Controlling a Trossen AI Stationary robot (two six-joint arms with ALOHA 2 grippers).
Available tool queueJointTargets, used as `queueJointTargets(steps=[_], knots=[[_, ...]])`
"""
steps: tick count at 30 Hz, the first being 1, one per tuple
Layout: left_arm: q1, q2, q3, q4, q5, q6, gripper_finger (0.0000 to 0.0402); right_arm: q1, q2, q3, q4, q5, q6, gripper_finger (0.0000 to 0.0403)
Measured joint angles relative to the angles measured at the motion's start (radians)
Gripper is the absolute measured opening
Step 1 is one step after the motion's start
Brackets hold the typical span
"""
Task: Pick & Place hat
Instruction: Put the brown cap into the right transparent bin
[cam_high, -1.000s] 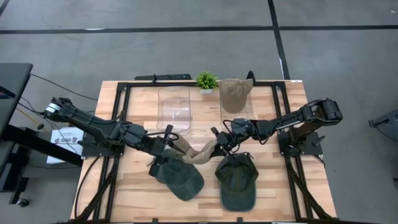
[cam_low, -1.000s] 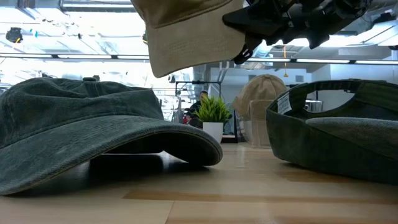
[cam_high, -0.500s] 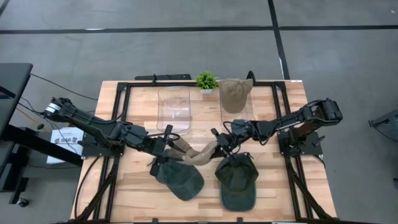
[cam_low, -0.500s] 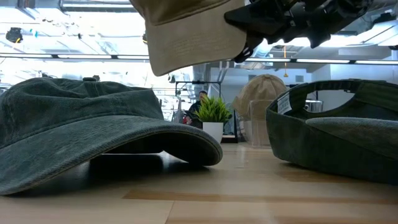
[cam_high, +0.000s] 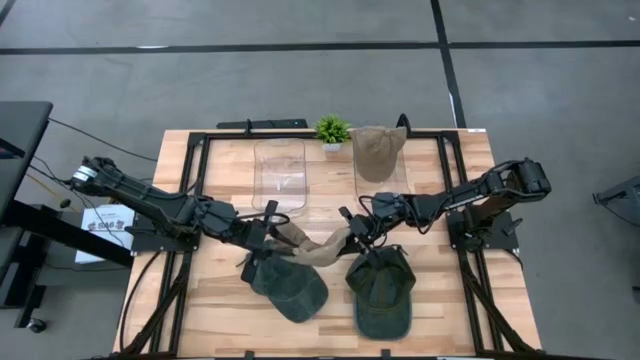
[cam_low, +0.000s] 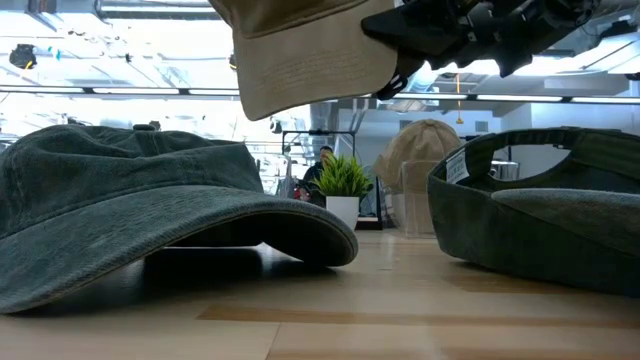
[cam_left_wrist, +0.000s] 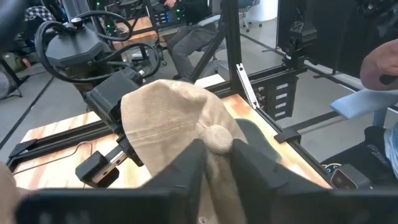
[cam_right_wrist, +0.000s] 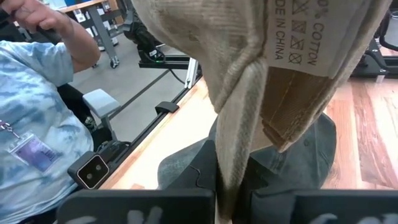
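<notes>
A tan hat (cam_high: 312, 243) hangs in the air over the middle of the table between my two grippers. My left gripper (cam_high: 274, 232) has its crown, where the top button (cam_left_wrist: 217, 138) shows. My right gripper (cam_high: 351, 236) is shut on its other side. Under it two dark green hats lie on the wood: one (cam_high: 290, 287) crown up on its brim and rim, the other (cam_high: 382, 293) upside down on its crown. In the low view the tan hat (cam_low: 305, 55) hangs at the top, with my right gripper (cam_low: 415, 40) beside it. My left gripper pinches the tan hat's crown (cam_left_wrist: 214, 155) between its two fingers, just below the top button. The fingers (cam_left_wrist: 186, 168) come nearly level from the table's left. The hat is clear of the table. My right gripper pinches a fold of the hat's rim (cam_right_wrist: 236, 155) beside the inside label (cam_right_wrist: 305, 37). It comes nearly level from the table's right. The cloth hangs lifted clear, above the dark hats.
At the far edge another tan hat (cam_high: 378, 150) sits on a clear stand, next to a second clear stand (cam_high: 280, 175) and a small potted plant (cam_high: 332, 129). A person in a light blue patterned shirt (cam_right_wrist: 37, 124) is beyond the table.
</notes>
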Motion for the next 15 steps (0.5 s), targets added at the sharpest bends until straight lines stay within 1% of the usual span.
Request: queueJointTargets(steps=[2,3,4,11,15], knots=[[0.01,0.0,0.0,0.0,-0.001,-0.002,0.0035,0.0,0.0,0.0,0.0,0.0,0.0,0.0004],[0.017,0.0,0.0,0.0,-0.001,-0.005,0.002,0.0,0.0,0.0,0.0,0.0,0.0,0.0004],[0.025,0.0,0.0,0.002,-0.001,-0.014,0.0014,0.0,0.0,0.0,0.0,0.0,0.0,0.0005],[0.069,0.0,0.0,0.009,-0.001,-0.072,0.0011,0.0,0.0,0.0,0.0,0.0,0.0,0.0008],[0.088,0.0,0.0,0.014,0.004,-0.114,0.0011,0.0,0.0,0.0,0.001,0.0,0.01,0.0027]])
